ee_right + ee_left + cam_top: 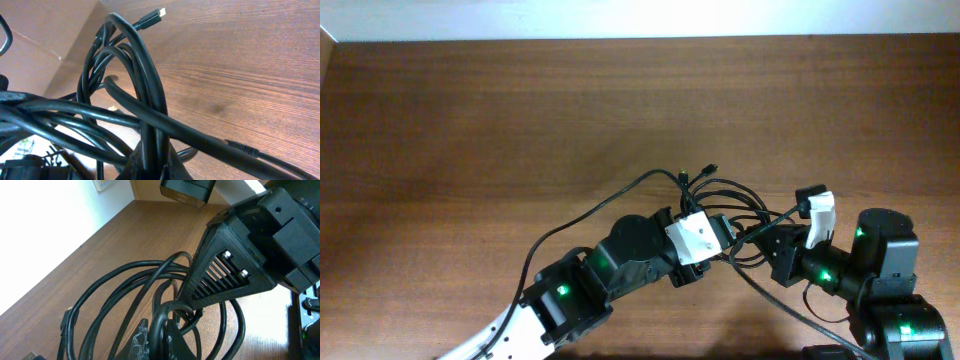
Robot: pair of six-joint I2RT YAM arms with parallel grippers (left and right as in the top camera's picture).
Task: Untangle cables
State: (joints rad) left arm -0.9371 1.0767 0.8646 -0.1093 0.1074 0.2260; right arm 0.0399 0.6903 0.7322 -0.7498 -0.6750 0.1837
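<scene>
Held up as a loose knot of loops right of centre above the near worktop [470,120], the cables [720,195] look light, limp and smooth, with the left fingers [141,337] and right fingers [133,168] each clamped on a strand, so gripping near the stiffer plugs [710,168] seems safest.

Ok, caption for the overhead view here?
The left claw and right claw meet, both shut on a tangle of black cables over the wooden table.
</scene>
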